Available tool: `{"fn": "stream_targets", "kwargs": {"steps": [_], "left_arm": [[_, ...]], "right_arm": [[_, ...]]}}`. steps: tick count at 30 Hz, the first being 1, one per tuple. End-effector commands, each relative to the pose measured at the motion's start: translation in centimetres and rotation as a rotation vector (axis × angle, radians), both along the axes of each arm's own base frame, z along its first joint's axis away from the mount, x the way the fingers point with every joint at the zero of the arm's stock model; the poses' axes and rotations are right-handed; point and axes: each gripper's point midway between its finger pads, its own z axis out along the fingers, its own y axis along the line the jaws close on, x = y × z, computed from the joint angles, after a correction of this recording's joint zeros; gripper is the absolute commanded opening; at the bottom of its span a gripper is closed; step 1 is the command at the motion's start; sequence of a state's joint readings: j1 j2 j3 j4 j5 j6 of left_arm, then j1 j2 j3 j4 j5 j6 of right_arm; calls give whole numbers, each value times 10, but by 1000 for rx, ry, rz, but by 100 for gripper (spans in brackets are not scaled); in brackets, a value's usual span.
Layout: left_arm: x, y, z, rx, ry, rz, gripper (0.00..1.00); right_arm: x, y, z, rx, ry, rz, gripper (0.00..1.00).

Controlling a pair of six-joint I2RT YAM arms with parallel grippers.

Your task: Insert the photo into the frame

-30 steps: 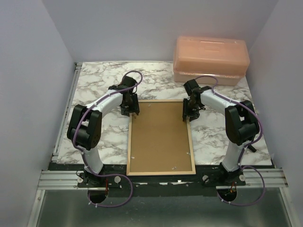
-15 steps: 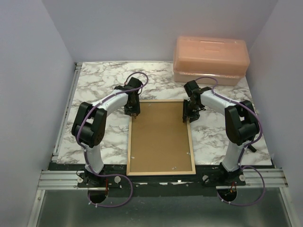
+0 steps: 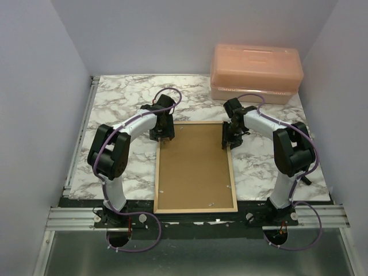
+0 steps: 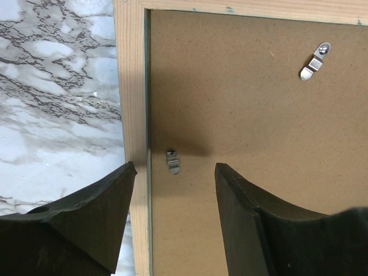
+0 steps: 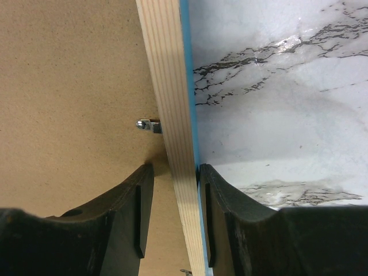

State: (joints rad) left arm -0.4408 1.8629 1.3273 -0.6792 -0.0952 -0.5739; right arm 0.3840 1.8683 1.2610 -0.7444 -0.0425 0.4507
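Note:
The frame (image 3: pixel 156 172) lies face down on the marble table, pale wood back up, with a brown backing board (image 3: pixel 195 167) filling it. The photo is hidden. My left gripper (image 3: pixel 164 137) hovers open over the frame's far left corner. Its jaws (image 4: pixel 175 165) span the left rail (image 4: pixel 132 86) and a small metal clip (image 4: pixel 172 161). My right gripper (image 3: pixel 227 142) is open astride the right rail (image 5: pixel 167 75). Its outer finger (image 5: pixel 230 218) touches the blue edge, and the inner finger (image 5: pixel 123 213) stands a little off the wood.
A peach plastic box (image 3: pixel 256 72) stands at the back right. Another metal clip (image 4: pixel 315 62) sits near the frame's far edge, and one (image 5: pixel 148 125) is by the right rail. Bare marble (image 3: pixel 121 98) lies left of the frame and beyond it.
My left gripper has shifted right, from just outside the left rail to over the frame's corner, and its jaws narrowed and then widened. The right gripper has not moved.

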Motion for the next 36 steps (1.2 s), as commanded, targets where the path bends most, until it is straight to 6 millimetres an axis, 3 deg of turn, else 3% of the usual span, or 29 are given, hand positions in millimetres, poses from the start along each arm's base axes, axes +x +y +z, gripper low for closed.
{"fn": "stream_targets", "kwargs": {"steps": [1, 11, 16, 25, 31, 36], "left_arm": [[-10, 16, -15, 80, 69, 37, 61], [-12, 23, -18, 131, 100, 32, 61], [-17, 23, -14, 123, 106, 40, 65], [-18, 15, -29, 98, 176, 30, 63], [-15, 19, -37, 103, 183, 46, 51], [-17, 21, -37, 86, 176, 50, 22]], "right_arm": [[-5, 2, -6, 22, 20, 13, 44], [-6, 1, -8, 17, 25, 19, 44], [-5, 3, -9, 23, 27, 21, 44], [-6, 4, -11, 32, 34, 25, 44], [-7, 4, -12, 31, 39, 29, 44], [-7, 4, -12, 29, 38, 31, 44]]}}
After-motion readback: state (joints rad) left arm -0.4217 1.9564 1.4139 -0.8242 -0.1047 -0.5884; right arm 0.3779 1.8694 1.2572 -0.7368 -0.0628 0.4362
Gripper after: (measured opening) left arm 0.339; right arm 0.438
